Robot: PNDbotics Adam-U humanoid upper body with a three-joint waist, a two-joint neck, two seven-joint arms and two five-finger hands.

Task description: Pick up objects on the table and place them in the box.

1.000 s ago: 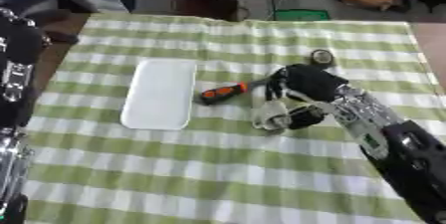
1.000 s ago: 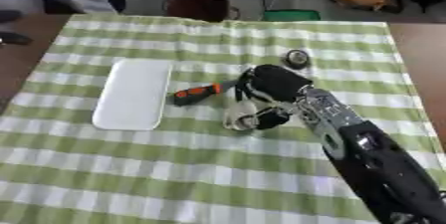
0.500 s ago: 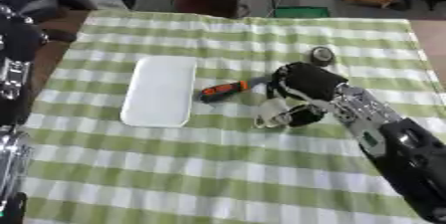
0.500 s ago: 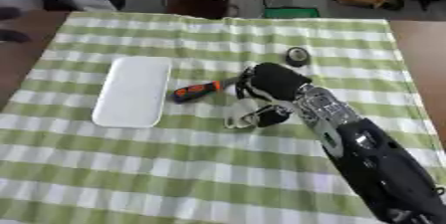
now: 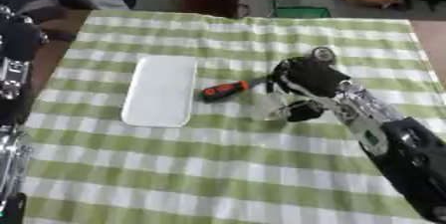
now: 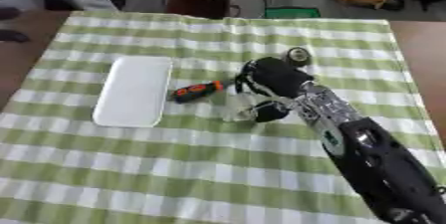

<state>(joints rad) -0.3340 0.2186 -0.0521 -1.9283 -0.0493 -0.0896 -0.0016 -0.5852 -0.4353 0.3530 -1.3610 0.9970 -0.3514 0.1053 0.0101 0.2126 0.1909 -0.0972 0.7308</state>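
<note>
**Observer A:** State the hazard at that moment.

**Observer B:** The right hand (image 5: 306, 76) sat at the centre right of the frame, directly over the shaft end of the red-and-black screwdriver (image 5: 223, 90), whose handle pointed toward the lower left. The fingers were curled downward. Whether they enclosed the shaft could not be determined; a pale, translucent object (image 5: 266, 108) lay between the fingers and the dark thumb and hid the contact area.

**Observer A:** Likely failure modes?

**Observer B:** In my judgement, two. First, if only the thin shaft was gripped, the heavier handle could pivot down on lifting and the tool could slip out. Second, the fingers could drag the pale object or bunch the green checked tablecloth (image 5: 218, 168), shifting the screwdriver. A small round dark object (image 5: 323, 54) lay just above the hand and could be knocked.

**Observer A:** Container status?

**Observer B:** The white rectangular box (image 5: 160, 90) lay at the centre left, just beside the screwdriver handle but apart from it. It looked shallow, and nothing was visible inside it.

**Observer A:** The other hand?

**Observer B:** The left arm (image 5: 16, 58) showed at the left edge only; the state of its hand could not be determined.
</note>
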